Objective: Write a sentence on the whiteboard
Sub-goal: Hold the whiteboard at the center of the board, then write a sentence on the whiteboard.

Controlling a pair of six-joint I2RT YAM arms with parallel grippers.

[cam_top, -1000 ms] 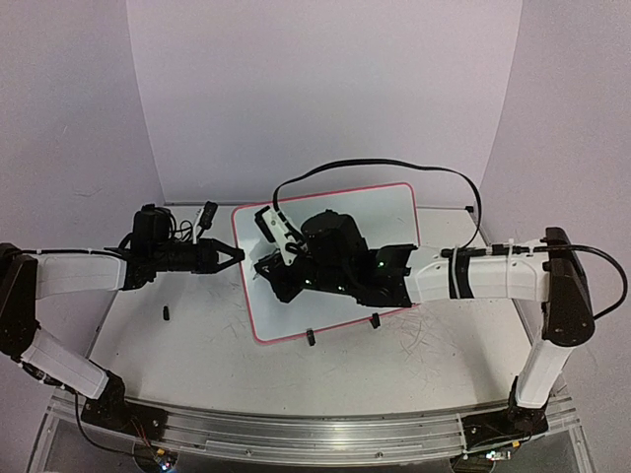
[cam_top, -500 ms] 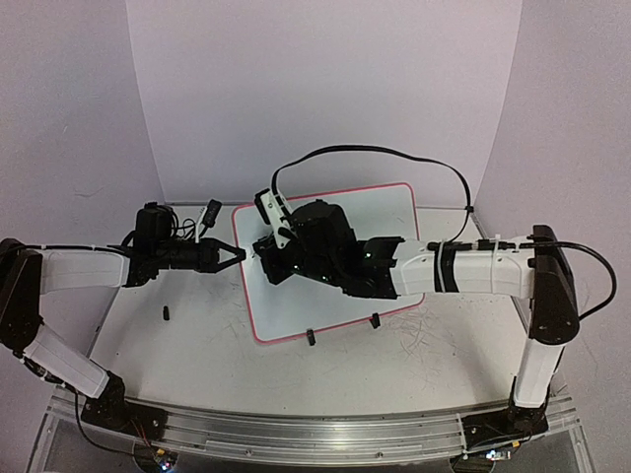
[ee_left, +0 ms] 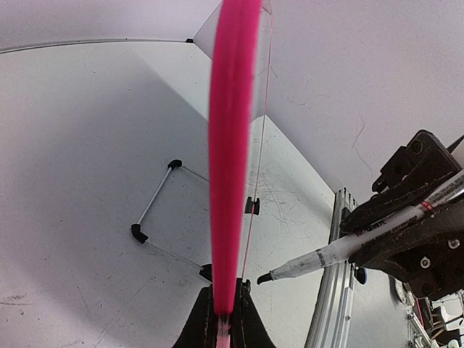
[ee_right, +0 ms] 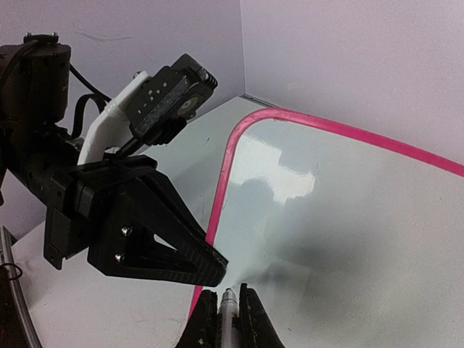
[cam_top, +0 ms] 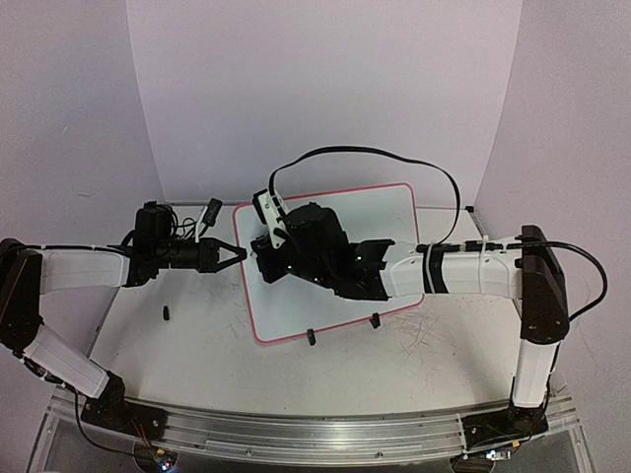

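Left pincer (cam_top: 235, 254) clamped on the whiteboard's (cam_top: 392, 212) left edge; right pincer (ee_right: 226, 317) gripping a marker (ee_left: 341, 251) just beside it.
The pink rim (ee_left: 230, 145) runs edge-on between the left pincer's fingers, and the marker tip sits close beside them at the board face, contact unclear. Beyond, bare board stretches to its far edge; open table (cam_top: 197, 340) lies on the left pincer's near side. Since a second ago the right pincer has moved a little toward the back of the table, while the left one has held. The right arm hides the board's middle.

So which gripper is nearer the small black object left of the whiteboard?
Left. The left gripper clamps the red-rimmed whiteboard's left edge, beyond the small black object; the right gripper is farther right, over the board.
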